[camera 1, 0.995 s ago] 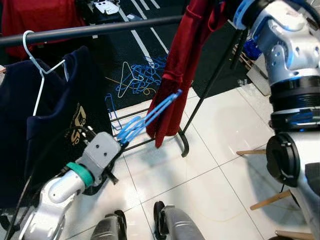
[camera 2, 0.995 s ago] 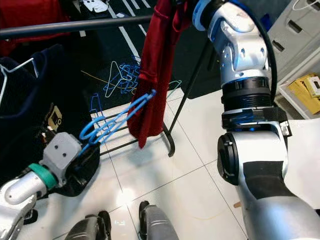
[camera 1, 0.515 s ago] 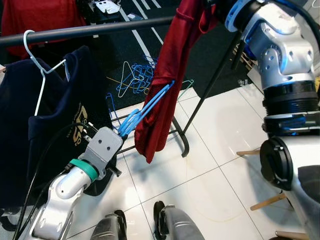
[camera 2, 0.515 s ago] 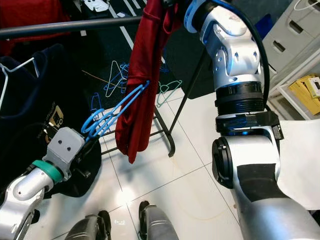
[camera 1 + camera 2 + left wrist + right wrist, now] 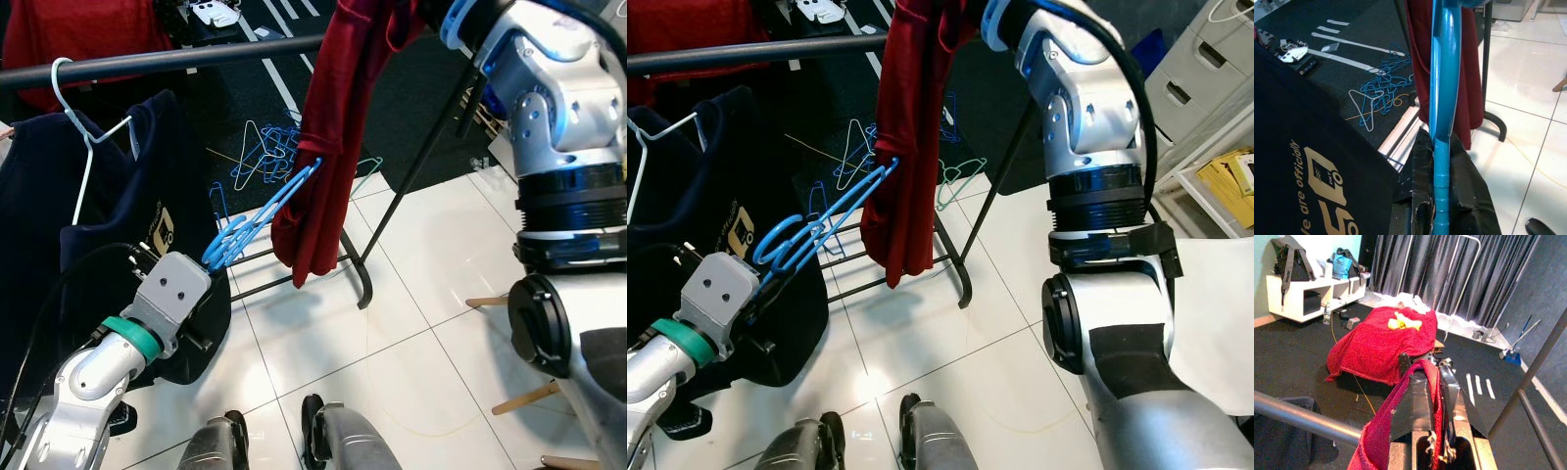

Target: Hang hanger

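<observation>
Compared with a second ago, the red garment [image 5: 328, 137] has swung further along the black rail [image 5: 176, 57] toward the navy shirt [image 5: 59, 215], and the blue hanger's [image 5: 263, 211] tip is still right up against the cloth.

Left gripper [image 5: 211, 269], low and below the rail, has its fingers clamped on the hanger's hook end. So the hanger's long axis runs diagonally up and away from the robot, with the far end poking at the garment, my guess is to thread it inside.

Right gripper [image 5: 1432, 396] is up above the rail with its fingers pinched on the garment's top edge, letting it drape so the hanger has something to enter.
</observation>
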`<state>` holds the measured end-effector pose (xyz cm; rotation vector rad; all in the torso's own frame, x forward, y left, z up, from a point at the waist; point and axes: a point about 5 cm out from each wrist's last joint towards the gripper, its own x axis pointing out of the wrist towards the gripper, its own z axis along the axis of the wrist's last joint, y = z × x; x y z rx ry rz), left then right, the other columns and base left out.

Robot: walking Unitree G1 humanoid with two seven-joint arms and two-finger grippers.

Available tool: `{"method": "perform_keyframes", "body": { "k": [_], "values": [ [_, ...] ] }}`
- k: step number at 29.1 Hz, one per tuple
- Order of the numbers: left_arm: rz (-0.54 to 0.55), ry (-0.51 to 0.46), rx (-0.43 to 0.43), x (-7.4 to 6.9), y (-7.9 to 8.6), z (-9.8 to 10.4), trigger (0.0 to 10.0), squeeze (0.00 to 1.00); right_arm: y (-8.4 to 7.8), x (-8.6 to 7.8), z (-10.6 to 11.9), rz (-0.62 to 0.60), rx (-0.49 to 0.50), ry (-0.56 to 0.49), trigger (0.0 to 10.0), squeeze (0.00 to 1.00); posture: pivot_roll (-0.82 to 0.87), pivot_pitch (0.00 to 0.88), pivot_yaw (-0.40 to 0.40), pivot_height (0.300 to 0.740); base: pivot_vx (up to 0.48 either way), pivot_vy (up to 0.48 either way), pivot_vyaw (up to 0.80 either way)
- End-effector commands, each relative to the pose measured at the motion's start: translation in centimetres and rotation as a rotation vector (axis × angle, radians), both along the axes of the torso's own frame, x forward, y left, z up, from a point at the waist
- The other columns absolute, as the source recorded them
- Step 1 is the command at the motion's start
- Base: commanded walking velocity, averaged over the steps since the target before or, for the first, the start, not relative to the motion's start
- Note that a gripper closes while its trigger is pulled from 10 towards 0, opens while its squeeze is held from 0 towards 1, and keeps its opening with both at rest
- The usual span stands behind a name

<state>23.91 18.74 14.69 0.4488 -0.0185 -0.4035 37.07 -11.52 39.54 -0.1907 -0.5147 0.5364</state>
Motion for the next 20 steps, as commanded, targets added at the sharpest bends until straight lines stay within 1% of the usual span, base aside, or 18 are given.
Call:
{"method": "perform_keyframes", "body": {
  "k": [1,5,7,8,9,11,13,14,19,20],
  "values": [
    [0.002,0.010,-0.009,-0.2,-0.2,-0.2,10.0,0.00,-0.5,-0.3,0.5,-0.008,0.000,-0.028,10.0,0.00,-0.10,0.149,-0.065,0.740,0.000,0.000,0.00],
    [0.009,0.004,-0.005,0.0,-0.4,-0.3,10.0,0.00,-0.4,-0.3,0.5,-0.005,0.002,-0.026,10.0,0.00,-0.10,0.146,-0.064,0.740,0.000,0.000,0.00],
    [0.015,-0.002,-0.001,0.1,-0.6,-0.5,10.0,0.00,-0.4,-0.4,0.5,-0.001,0.007,-0.024,10.0,0.00,-0.10,0.142,-0.065,0.740,0.000,0.000,0.00],
    [0.028,-0.009,-0.005,0.4,-1.1,-0.7,10.0,0.00,-0.3,-0.5,0.8,0.005,0.017,-0.023,10.0,0.00,-0.11,0.137,-0.065,0.740,0.000,0.000,0.00],
    [0.028,-0.009,-0.005,0.4,-1.1,-0.7,10.0,0.00,-0.3,-0.5,0.8,0.005,0.017,-0.023,10.0,0.00,-0.11,0.137,-0.065,0.740,0.000,0.000,0.00],
    [0.060,-0.018,-0.027,0.9,-2.0,-1.3,10.0,0.00,-0.1,-0.6,1.3,0.024,0.050,-0.011,10.0,0.00,-0.11,0.133,-0.066,0.740,0.000,0.000,0.00],
    [0.075,-0.021,-0.037,1.1,-2.2,-1.5,10.0,0.00,-0.1,-0.6,1.5,0.032,0.067,-0.003,10.0,0.00,-0.11,0.133,-0.066,0.740,0.000,0.000,0.00],
    [0.120,-0.027,-0.055,1.2,-2.4,-1.8,10.0,0.00,0.0,-0.6,2.3,0.052,0.118,0.024,10.0,0.00,-0.12,0.129,-0.072,0.740,0.000,0.000,0.00],
    [0.161,-0.030,-0.069,1.3,-2.4,-2.1,10.0,0.00,0.2,-0.7,3.0,0.074,0.162,0.046,10.0,0.00,-0.12,0.126,-0.077,0.740,0.000,0.000,0.00],
    [0.179,-0.036,-0.072,1.3,-2.4,-2.2,10.0,0.00,0.3,-0.7,3.4,0.085,0.184,0.054,10.0,0.00,-0.12,0.126,-0.077,0.740,0.000,0.000,0.00]
  ]
}}
